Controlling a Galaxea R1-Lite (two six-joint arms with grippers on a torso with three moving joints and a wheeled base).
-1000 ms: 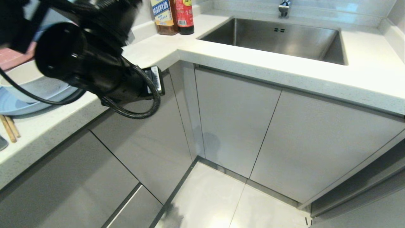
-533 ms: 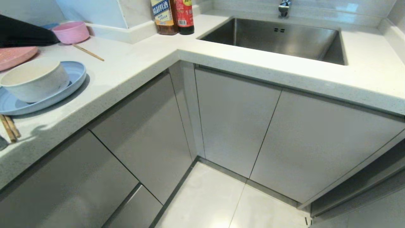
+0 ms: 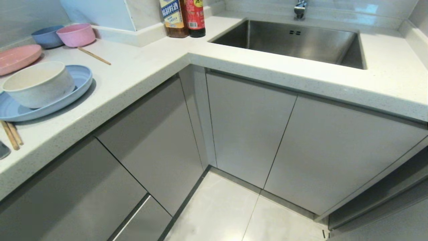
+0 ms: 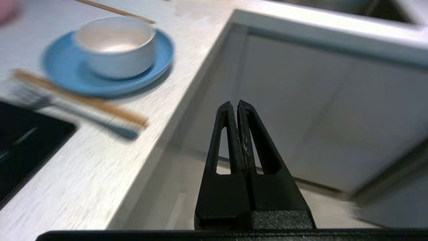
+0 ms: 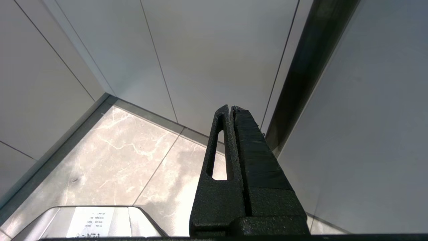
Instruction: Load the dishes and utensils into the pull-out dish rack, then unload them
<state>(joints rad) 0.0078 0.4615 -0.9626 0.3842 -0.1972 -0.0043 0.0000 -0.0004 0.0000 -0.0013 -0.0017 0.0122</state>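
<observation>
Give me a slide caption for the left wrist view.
Left pincer shut and empty beside the counter, where a cream bowl sits on a blue plate near chopsticks and a fork.

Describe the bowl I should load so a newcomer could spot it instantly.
Start at the speckled white countertop, left of the steel sink. There a wide pale blue round plate carries the deep cream-white matte bowl. It is larger than the small blue and pink bowls behind.
</observation>
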